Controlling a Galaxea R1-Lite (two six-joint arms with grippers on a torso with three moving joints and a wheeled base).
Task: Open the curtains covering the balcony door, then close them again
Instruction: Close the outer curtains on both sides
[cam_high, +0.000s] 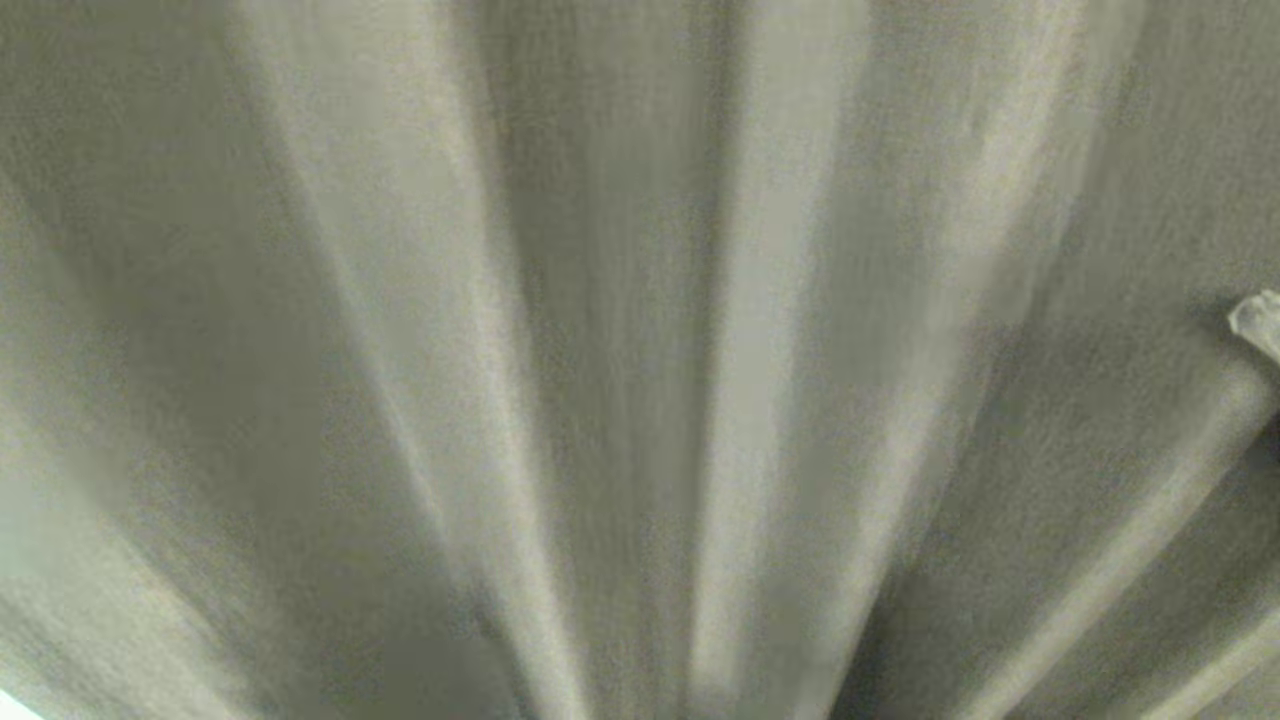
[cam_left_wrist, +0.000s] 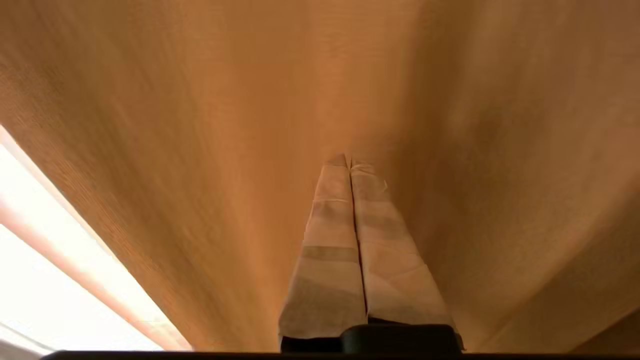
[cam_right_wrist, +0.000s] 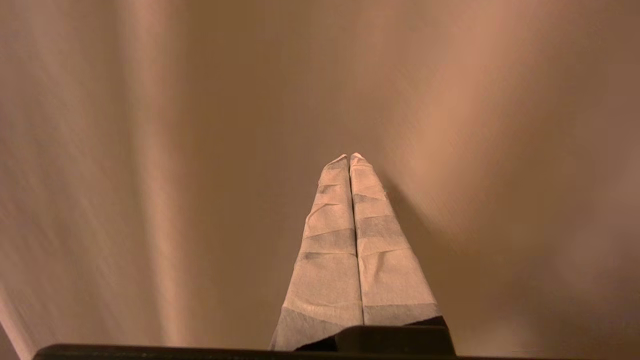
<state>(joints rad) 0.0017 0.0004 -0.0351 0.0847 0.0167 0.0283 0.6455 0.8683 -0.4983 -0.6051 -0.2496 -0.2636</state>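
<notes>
Nearest, left gripper (cam_left_wrist: 350, 161): tape-wrapped fingers pressed together on nothing, tips just short of or touching the fabric, which one cannot be told. Right gripper (cam_right_wrist: 350, 157): wrapped fingers likewise pressed together and empty, pointed at the cloth; its pale tip (cam_high: 1258, 322) shows at the right edge of the head view. Beyond, the curtains (cam_high: 620, 380): thick beige-grey pleated panel hanging drawn across all views, a bright strip (cam_left_wrist: 45, 260) beside one edge.
</notes>
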